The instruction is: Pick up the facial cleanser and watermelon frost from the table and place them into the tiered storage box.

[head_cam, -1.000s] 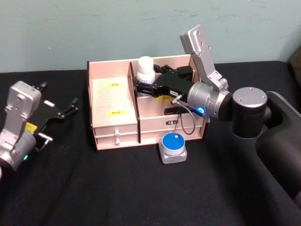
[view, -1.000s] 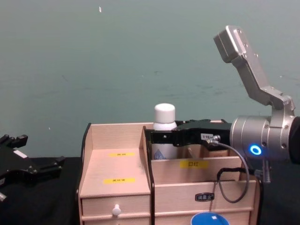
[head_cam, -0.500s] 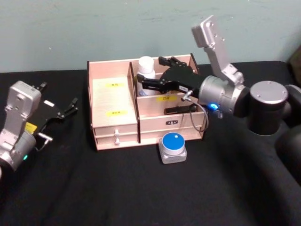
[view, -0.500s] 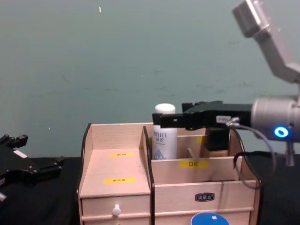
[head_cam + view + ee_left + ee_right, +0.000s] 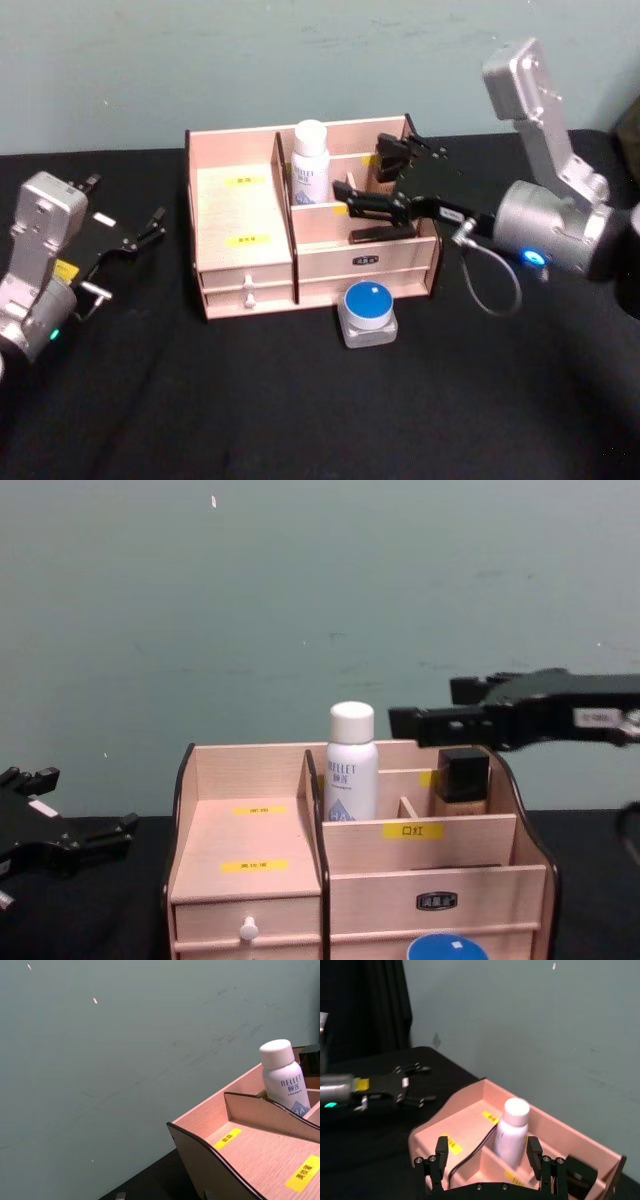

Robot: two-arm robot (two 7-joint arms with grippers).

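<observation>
Abt half done: white bottle (image 5: 310, 160) stands in the box (image 5: 330, 262), back slot, R claw (image 5: 362, 175) open & empty over the box's right side; blue-lidded tin (image 5: 368, 312) waits on counter (image 5: 300, 400); L claw (image 5: 140, 232) open, parked left.

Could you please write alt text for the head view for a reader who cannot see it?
The right gripper, open, hovers over the right side of the tiered storage box, in whose rear a white facial cleanser bottle stands upright. A blue-lidded container sits on the table before the box; the left gripper rests open at the left.
</observation>
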